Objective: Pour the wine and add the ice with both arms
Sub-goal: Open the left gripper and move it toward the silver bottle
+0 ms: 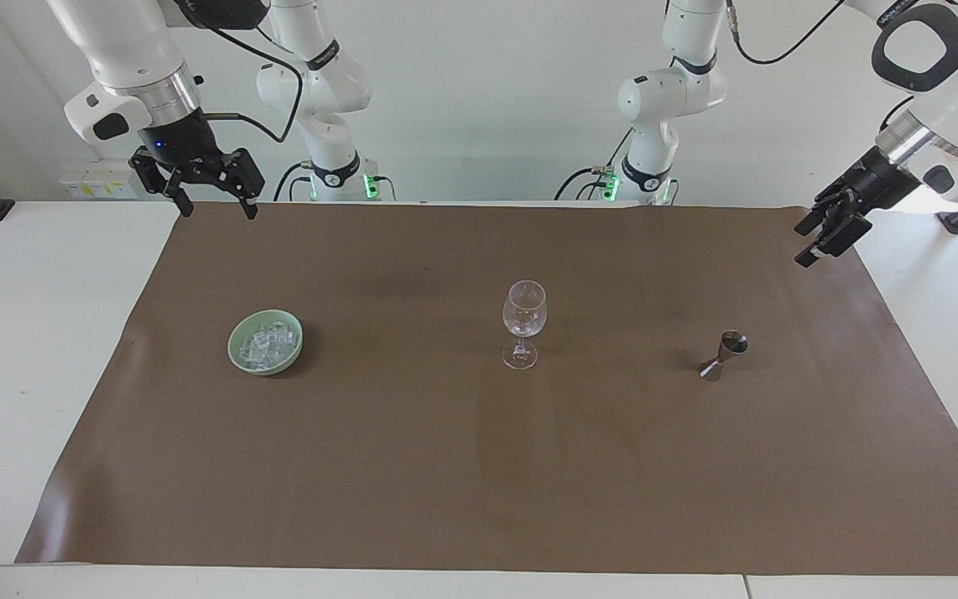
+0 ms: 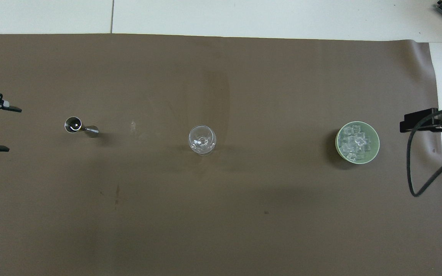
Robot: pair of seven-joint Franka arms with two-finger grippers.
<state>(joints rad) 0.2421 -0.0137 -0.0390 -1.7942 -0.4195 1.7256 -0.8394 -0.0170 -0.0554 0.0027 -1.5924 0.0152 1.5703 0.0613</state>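
You have three things standing in a row across the middle of the brown mat (image 1: 479, 466), all well apart from one another. Toward the right arm's end sits the green bowl (image 1: 235, 344), and the ice (image 1: 265, 345) is piled inside it as a heap of small clear cubes. In the overhead view the ice (image 2: 355, 144) fills most of the bowl (image 2: 376, 142). The stemmed glass (image 1: 523, 323) stands upright at the middle of the mat. Toward the left arm's end stands the small metal measuring cup (image 1: 723, 355), upright, and in the overhead view its open mouth (image 2: 73, 124) faces up.

Your right gripper (image 1: 214, 208) hangs in the air over the middle of the mat's end edge, on the bowl's end of the table, with its fingers spread apart and nothing between them. In the overhead view only its tip (image 2: 416, 120) and a looping black cable (image 2: 413, 168) show at the mat's edge.

Your left gripper (image 1: 820, 243) is up over the mat's end edge on the measuring cup's side, tilted down toward the mat. The overhead view shows its fingers (image 2: 12, 110) wide apart and empty. Neither gripper touches anything on the table (image 1: 46, 349).
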